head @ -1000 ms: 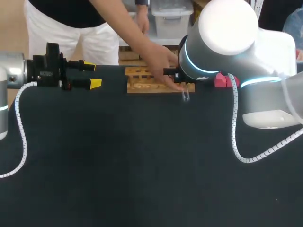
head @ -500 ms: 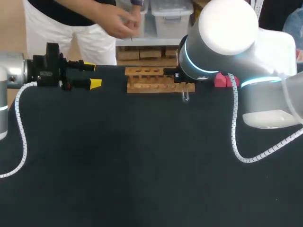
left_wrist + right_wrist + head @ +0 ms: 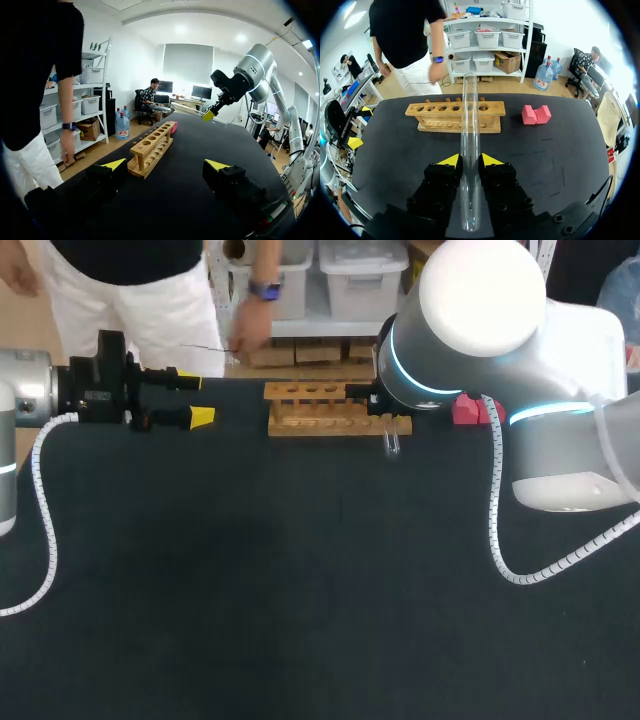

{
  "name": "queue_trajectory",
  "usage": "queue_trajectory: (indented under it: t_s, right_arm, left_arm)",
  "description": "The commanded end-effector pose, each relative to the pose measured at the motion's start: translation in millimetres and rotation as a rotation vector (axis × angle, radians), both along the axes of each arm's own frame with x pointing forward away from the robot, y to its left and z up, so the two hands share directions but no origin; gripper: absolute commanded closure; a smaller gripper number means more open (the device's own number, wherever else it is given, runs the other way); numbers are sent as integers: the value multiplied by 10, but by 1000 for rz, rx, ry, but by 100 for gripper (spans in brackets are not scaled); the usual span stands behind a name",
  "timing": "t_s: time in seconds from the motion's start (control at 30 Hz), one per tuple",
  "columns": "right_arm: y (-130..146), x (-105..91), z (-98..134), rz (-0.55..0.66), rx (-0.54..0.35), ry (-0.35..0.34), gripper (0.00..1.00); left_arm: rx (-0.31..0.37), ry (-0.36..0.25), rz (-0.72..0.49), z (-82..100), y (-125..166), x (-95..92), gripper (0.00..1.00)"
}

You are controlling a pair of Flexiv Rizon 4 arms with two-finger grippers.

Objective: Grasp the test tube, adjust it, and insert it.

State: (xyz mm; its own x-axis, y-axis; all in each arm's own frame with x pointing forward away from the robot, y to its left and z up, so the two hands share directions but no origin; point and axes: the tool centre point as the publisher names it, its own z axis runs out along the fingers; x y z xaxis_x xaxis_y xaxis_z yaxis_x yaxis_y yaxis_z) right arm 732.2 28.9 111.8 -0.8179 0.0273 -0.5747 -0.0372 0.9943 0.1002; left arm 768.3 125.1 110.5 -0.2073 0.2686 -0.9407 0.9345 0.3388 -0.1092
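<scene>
**Right claw grips the test tube near the rack**

Head view: the left claw (image 3: 197, 400) stands wide open and empty over the table's (image 3: 300, 570) far left side. The right arm hides its own claw. Only the tip of the test tube (image 3: 392, 445) shows, just beside the right end of the wooden rack (image 3: 320, 412).

Left wrist view: the fingers are spread wide, with the rack (image 3: 152, 149) ahead of them.

Right wrist view: the right claw (image 3: 470, 160) pinches the test tube (image 3: 470, 115) from both sides, and the tube points toward the rack (image 3: 455, 116). A pink block (image 3: 536, 114) lies near the rack.

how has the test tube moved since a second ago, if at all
No. The test tube stays just in front of the wooden rack's right end in the head view, held in the right gripper.
</scene>
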Motion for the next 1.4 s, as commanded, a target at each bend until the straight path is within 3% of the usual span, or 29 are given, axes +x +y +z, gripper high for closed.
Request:
queue_trajectory:
  t_s: [0.03, 0.83, 1.4]
  right_arm:
    - [-10, -15, -5, -2, 2, -7, 100]
    - [-10, -15, -5, -2, 2, -7, 100]
    - [75, 355, -346, 0, 7, 23, 100]
  left_arm:
    - [-3, -4, 1, -12, 2, -2, 0]
    - [-3, -4, 1, -12, 2, -2, 0]
    - [-3, -4, 1, -12, 2, -2, 0]
